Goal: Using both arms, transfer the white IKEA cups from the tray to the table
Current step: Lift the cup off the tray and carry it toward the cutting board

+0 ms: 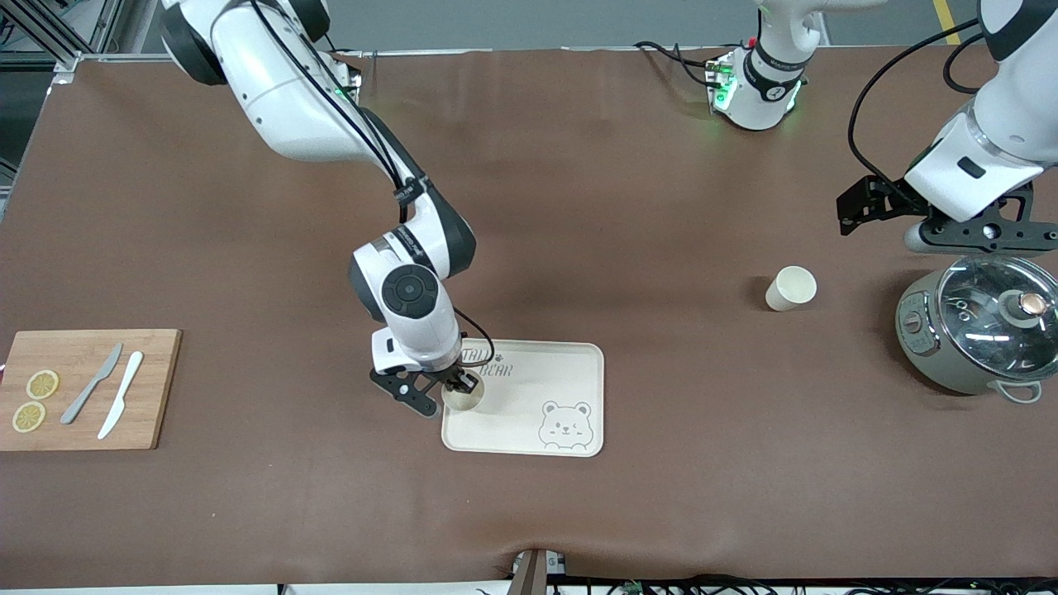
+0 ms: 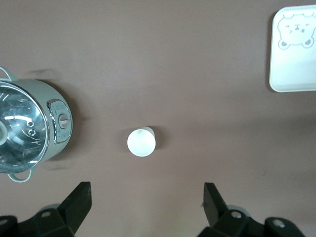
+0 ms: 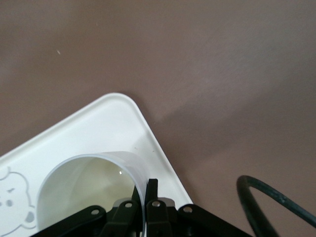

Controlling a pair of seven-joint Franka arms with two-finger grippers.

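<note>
One white IKEA cup (image 1: 464,400) is upright at the bear tray's (image 1: 537,376) corner toward the right arm's end, on it or just above it. My right gripper (image 1: 459,385) is shut on its rim. In the right wrist view the gripper (image 3: 146,197) pinches the wall of this cup (image 3: 84,190) above the tray (image 3: 111,118). The other cup (image 1: 791,288) stands alone on the brown table toward the left arm's end. My left gripper (image 1: 979,235) hangs open and empty over the table by the pot. In its wrist view the gripper (image 2: 146,197) is apart from that cup (image 2: 141,142).
A grey-green pot with a glass lid (image 1: 979,330) stands at the left arm's end, also in the left wrist view (image 2: 29,128). A wooden board (image 1: 153,388) with lemon slices and two knives lies at the right arm's end. The tray's corner (image 2: 291,79) shows in the left wrist view.
</note>
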